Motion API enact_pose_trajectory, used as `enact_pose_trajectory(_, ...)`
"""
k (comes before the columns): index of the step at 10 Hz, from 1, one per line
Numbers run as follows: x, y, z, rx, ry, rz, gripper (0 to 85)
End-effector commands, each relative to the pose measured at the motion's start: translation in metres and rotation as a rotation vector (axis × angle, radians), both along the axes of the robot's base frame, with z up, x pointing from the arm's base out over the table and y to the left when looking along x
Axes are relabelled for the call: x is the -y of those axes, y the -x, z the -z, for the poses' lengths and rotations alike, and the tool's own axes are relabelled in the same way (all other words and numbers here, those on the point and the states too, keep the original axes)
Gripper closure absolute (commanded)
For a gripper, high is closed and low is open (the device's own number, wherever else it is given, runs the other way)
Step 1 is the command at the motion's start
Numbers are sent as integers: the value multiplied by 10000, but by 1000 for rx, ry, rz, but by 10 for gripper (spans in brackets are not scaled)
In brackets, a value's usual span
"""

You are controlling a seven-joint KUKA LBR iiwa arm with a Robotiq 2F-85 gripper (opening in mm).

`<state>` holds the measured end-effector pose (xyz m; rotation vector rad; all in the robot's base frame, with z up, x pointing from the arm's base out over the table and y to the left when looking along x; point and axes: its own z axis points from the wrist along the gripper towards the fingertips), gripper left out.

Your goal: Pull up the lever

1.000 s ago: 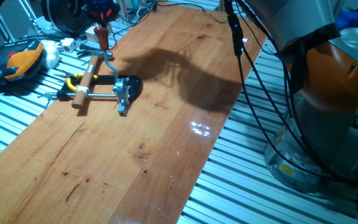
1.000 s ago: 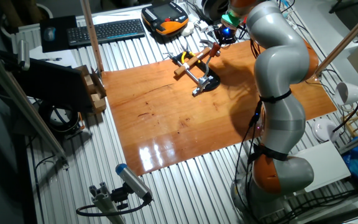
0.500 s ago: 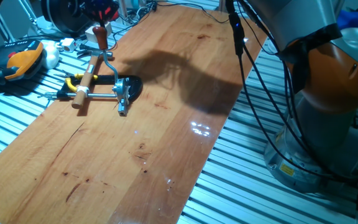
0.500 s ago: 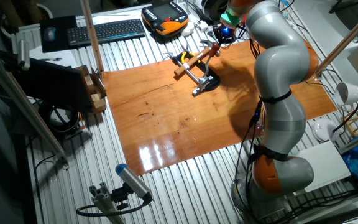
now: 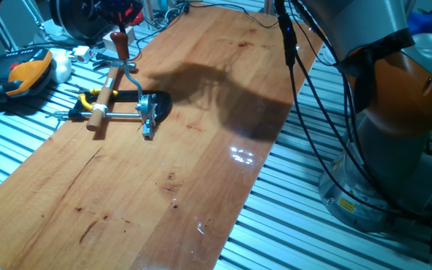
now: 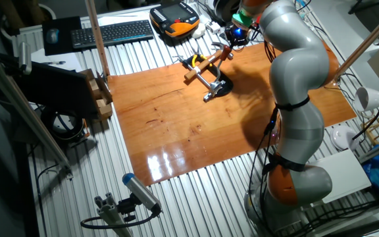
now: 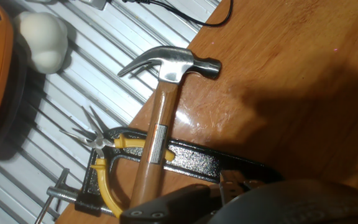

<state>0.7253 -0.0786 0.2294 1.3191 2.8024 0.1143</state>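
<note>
Lever [image 5: 130,69] sat just below gripper [image 5: 120,16] | jaw state: couldn't tell | risk: you might snag the hammer [image 7: 161,118] alongside.

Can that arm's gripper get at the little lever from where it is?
Probably yes: the gripper hangs right over the lever's upper end, with nothing between them; the hammer lies lower down, beside it.

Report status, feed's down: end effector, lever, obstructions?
End effector at lever tip, grip state unclear. Lever angled up off black clamp. Hammer lying across clamp.
</note>
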Motion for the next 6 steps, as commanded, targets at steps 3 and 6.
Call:
enact_pose_trajectory(3,-52,26,-51,1,4,0,850)
enact_pose_trajectory(6,-94,63,-100,0,17,-31,850)
